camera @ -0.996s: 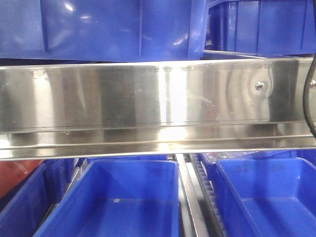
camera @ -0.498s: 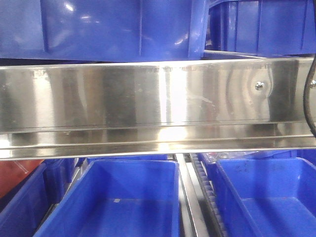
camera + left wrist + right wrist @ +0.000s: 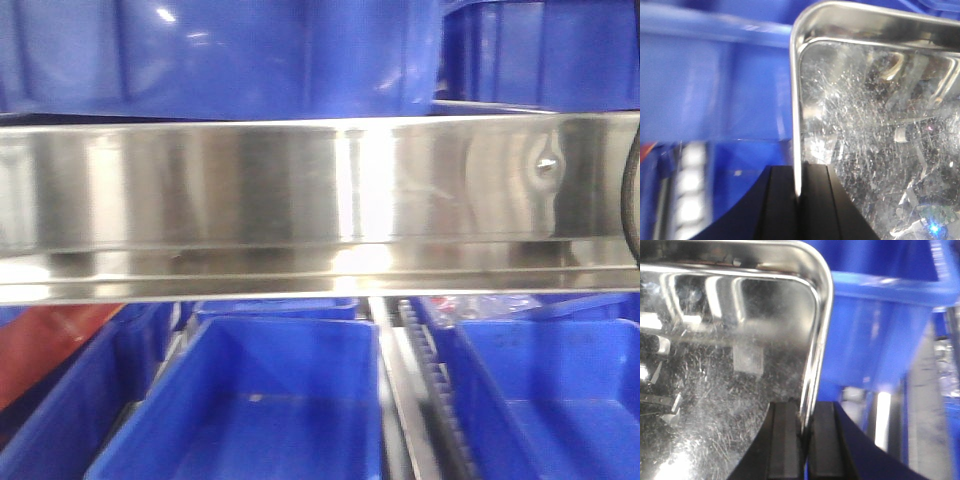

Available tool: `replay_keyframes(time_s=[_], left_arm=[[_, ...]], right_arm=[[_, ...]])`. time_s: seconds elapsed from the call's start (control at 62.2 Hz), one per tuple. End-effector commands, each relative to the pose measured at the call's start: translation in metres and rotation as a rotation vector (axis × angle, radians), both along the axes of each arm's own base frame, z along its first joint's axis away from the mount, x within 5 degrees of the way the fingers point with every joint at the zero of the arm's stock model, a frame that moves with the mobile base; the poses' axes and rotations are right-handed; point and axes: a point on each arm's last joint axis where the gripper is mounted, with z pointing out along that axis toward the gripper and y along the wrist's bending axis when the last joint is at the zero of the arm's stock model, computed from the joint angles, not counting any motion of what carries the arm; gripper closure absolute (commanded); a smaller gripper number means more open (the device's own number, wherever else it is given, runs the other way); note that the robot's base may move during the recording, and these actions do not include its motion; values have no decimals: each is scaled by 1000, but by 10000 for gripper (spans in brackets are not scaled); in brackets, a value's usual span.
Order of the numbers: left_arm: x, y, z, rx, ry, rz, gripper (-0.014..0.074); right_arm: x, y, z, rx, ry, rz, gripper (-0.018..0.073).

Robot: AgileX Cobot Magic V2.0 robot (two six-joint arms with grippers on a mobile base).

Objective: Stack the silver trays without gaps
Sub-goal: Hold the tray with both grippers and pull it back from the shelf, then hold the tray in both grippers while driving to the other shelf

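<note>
A silver tray [image 3: 875,125], scratched and shiny, fills the right of the left wrist view. My left gripper [image 3: 798,195] is shut on its left rim, one black finger on each side of the edge. The right wrist view shows a silver tray [image 3: 730,380] with its rounded corner at the top. There my right gripper [image 3: 805,432] is shut on the tray's right rim. No tray shows in the front view, and neither gripper does. I cannot tell from the wrist views whether more than one tray is held.
A long steel rail [image 3: 320,200] with a screw head crosses the front view. Blue bins stand above it [image 3: 250,50] and below it [image 3: 270,400] [image 3: 560,400]. Something red [image 3: 40,350] lies at the lower left. Blue bin walls [image 3: 730,90] [image 3: 880,330] lie behind the tray.
In the front view the rail and the bins have shifted a little to the right, and the picture has blurred. The earlier frames show no gripper.
</note>
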Motion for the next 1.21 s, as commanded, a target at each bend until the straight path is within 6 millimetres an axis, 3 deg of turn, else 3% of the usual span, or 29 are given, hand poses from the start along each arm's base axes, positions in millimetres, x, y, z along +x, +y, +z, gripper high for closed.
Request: replay_keyframes(time_s=[0.0,1.189], left_arm=[[-2,0,10,-23,-61,4,606],[-2,0,10,-23,-61,4,606]], right_arm=[[-3,-1,10,-1,-62,23,626],[-3,-1,10,-1,-62,23,626]])
